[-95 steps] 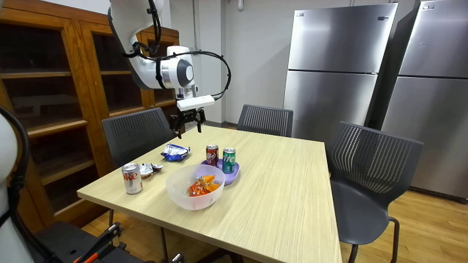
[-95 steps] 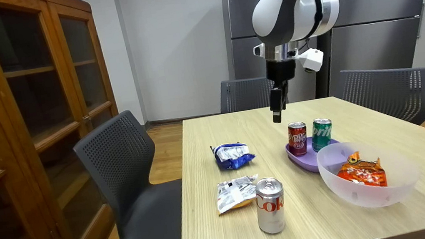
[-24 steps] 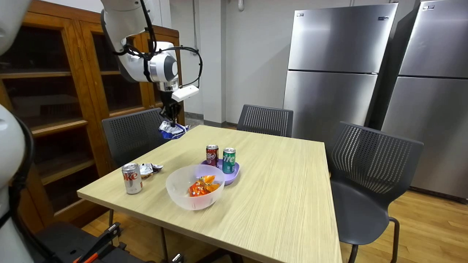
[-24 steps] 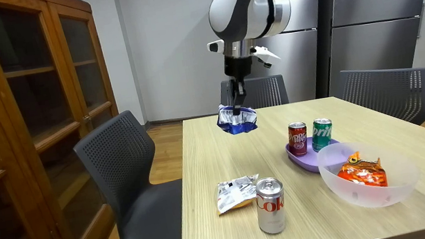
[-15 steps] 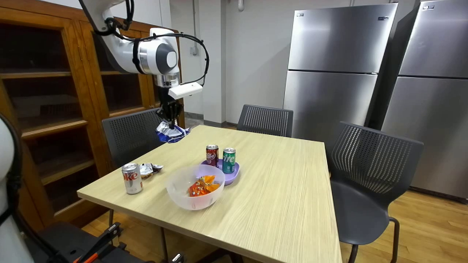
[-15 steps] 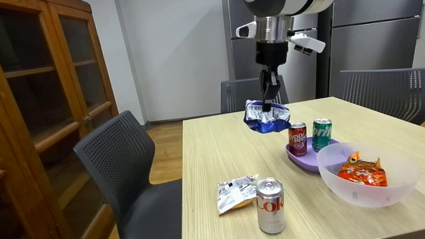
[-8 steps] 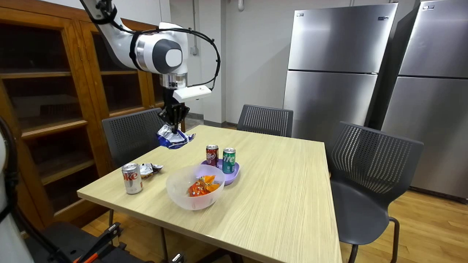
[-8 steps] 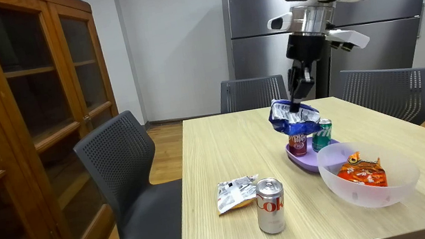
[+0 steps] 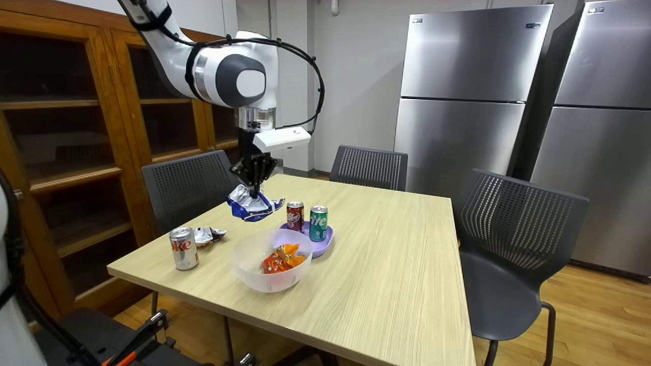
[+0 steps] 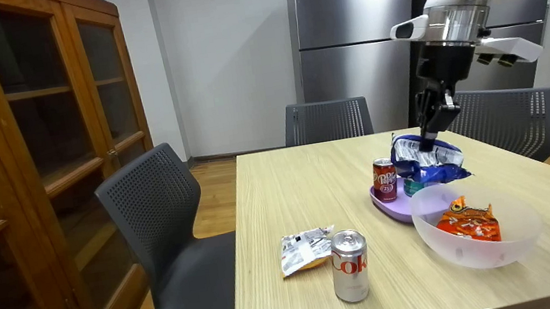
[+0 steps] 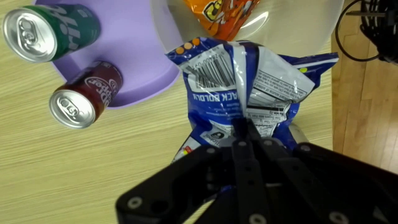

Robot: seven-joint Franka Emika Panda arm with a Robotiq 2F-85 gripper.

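In an exterior view, you have the black fingers clenched on a crumpled blue-and-silver foil snack bag, which hangs in the air above the pale wood-grain desk; a small dark-red metal soda can and a small green metal soda can both show here, upright on a shallow purple plastic tray. In an exterior view, the bag covers most of the green can, and you see more of a rumpled silver foil packet with an orange underside, lying just beside an upright silver metal soda can with red lettering; a frosted, see-through plastic bowl holds a glossy orange snack packet bearing a round yellow mark. Your wrist view alone makes out the bag's barcode and puts the fingers close together on a crease of the foil; it looks down onto the dark-red and green cans' lids, and one edge of the bag overlaps the bowl's rim there, though its height is unclear.
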